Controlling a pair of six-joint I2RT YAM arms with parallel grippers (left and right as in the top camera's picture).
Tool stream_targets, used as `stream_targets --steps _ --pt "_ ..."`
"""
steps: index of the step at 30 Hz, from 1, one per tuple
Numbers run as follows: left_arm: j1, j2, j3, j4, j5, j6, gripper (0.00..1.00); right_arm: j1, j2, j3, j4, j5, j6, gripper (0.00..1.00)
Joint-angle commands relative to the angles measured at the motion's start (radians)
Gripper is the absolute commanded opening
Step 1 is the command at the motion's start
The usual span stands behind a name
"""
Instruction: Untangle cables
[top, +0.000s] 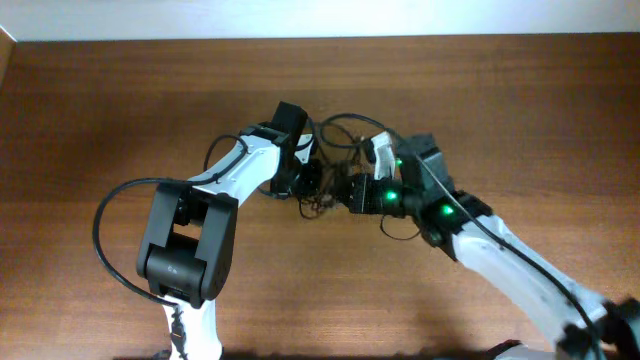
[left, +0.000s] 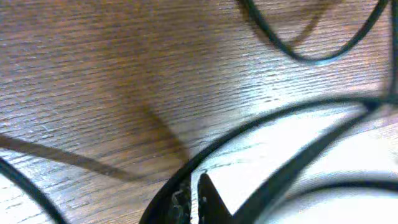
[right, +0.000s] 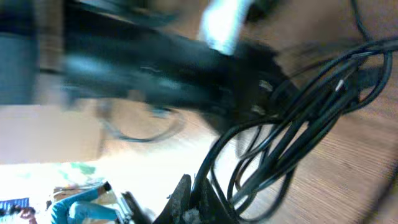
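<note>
- Right fingers (right: 189, 202): together, clamped on a gathered run of thin black flexible cables (right: 292, 118). Several strands converge at the tips, then fan upward and to the right over the wood.
- Left fingers (left: 205, 196): together, tips low over the brown wood-grain bench (left: 93, 74). One strand curves past right at the tips. The close view is too blurred to tell whether it is pinched or only lying alongside. Further strands arc across the wood beyond, one forming an open loop at the top of that view.
- Position, overhead view: both sets of fingers meet near the middle of the bench, close to one another. The small knotted part of the cables sits between them and just in front. The right arm's own lead loops toward the far edge, arching above the right fingers.
- White-and-black left arm (top: 190, 240): reaches in from the near left, with its own thicker black lead bowed out to the side.
- White right arm (top: 500, 260): reaches in from the near right. Small green lights (top: 390, 193) glow on its wrist section.
</note>
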Motion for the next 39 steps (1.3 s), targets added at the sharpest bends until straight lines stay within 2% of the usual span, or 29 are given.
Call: stream_targets --steps 1,7,13,17,24,28,30,31,33,34,35,36,38,39 --pt "0.002 0.008 -0.004 0.005 0.007 -0.007 0.05 0.004 -0.129 0.007 0.11 -0.09 -0.007 0.04" --pt "0.002 0.008 -0.004 0.005 0.007 -0.006 0.03 0.003 -0.288 0.008 0.344 -0.091 0.071 0.04" --pt "0.003 0.008 -0.004 0.005 -0.002 -0.006 0.01 -0.016 -0.337 0.071 0.351 -0.096 0.067 0.04" --pt "0.003 0.008 -0.004 0.005 -0.013 -0.006 0.0 -0.139 -0.34 0.13 0.348 -0.21 0.073 0.04" --pt "0.005 0.008 -0.003 0.001 -0.076 -0.006 0.02 -0.396 -0.34 0.176 0.347 -0.362 0.2 0.04" --pt "0.08 0.008 -0.003 -0.018 -0.079 -0.022 0.0 -0.538 -0.34 0.195 0.341 -0.461 0.237 0.04" --pt "0.122 0.008 -0.003 -0.025 -0.024 -0.021 0.19 -0.576 -0.34 0.199 0.296 -0.484 0.239 0.04" --pt "0.136 0.008 -0.003 -0.032 0.005 -0.021 0.3 -0.592 -0.338 0.198 0.215 -0.484 0.207 0.04" --pt "0.15 0.008 -0.003 -0.055 0.008 -0.021 0.52 -0.6 -0.337 0.198 0.024 -0.459 0.063 0.04" --pt "0.149 0.008 -0.003 -0.06 0.008 -0.021 0.56 -0.597 -0.337 0.198 -0.079 -0.426 -0.005 0.04" --pt "0.149 0.008 -0.003 -0.062 0.008 -0.021 0.64 -0.586 -0.337 0.198 -0.302 -0.314 -0.143 0.04" --pt "0.149 0.008 -0.003 -0.063 0.008 -0.021 0.73 -0.579 -0.337 0.198 -0.407 -0.245 -0.196 0.04" --pt "0.149 0.008 -0.003 -0.066 0.04 0.001 0.89 -0.563 -0.336 0.195 -0.539 -0.137 -0.265 0.04" --pt "0.149 0.007 0.0 -0.066 0.096 0.048 0.89 -0.554 -0.332 0.194 -0.597 -0.083 -0.287 0.04"
